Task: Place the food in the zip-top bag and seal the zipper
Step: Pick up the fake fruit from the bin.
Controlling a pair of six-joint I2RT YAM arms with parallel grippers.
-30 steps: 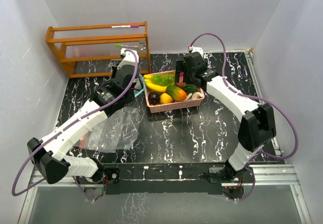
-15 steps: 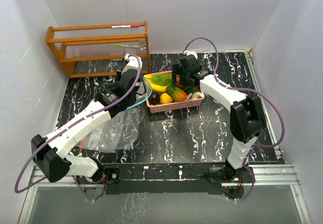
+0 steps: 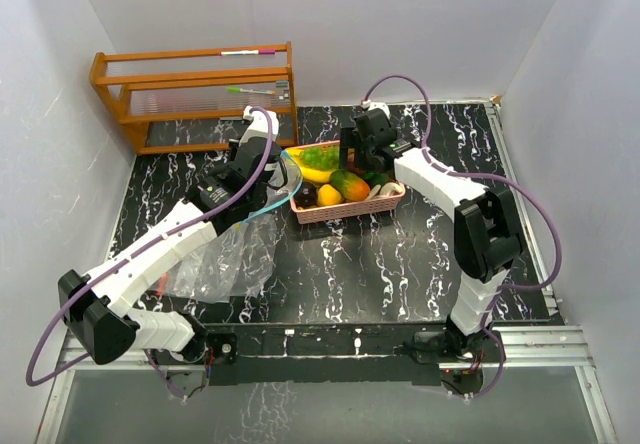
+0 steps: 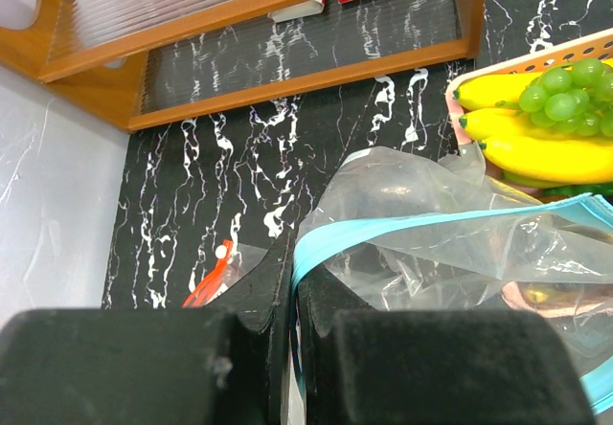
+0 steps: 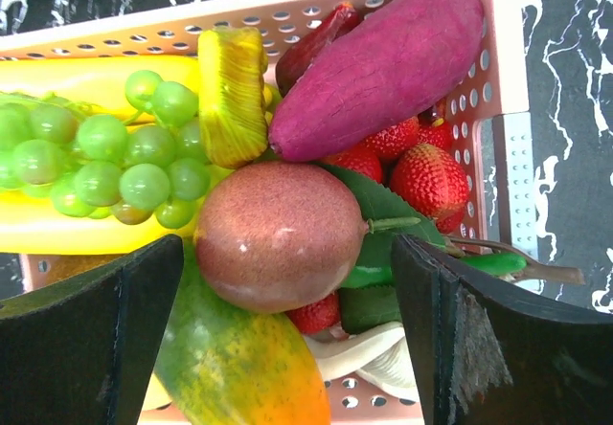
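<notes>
The food fills a pink basket (image 3: 348, 211) at the table's middle back: yellow bananas (image 5: 77, 76), green grapes (image 5: 96, 157), a purple sweet potato (image 5: 383, 61), strawberries (image 5: 431, 181), a green-orange papaya (image 5: 239, 368) and a round red-brown fruit (image 5: 278, 234). My right gripper (image 5: 287, 245) is open, its jaws straddling the round fruit just above it, and it also shows in the top view (image 3: 357, 164). My left gripper (image 4: 295, 264) is shut on the blue zipper strip (image 4: 402, 229) of the clear zip-top bag (image 3: 225, 259), holding its mouth up beside the basket's left end.
A wooden rack (image 3: 195, 94) stands at the back left against the wall. A small red-orange tag (image 4: 206, 281) lies on the black marbled table under the bag's edge. White walls close in on three sides.
My right gripper has swung left and come down over the basket's fruit. My left gripper has lowered the bag's zipper edge a little toward the basket.
</notes>
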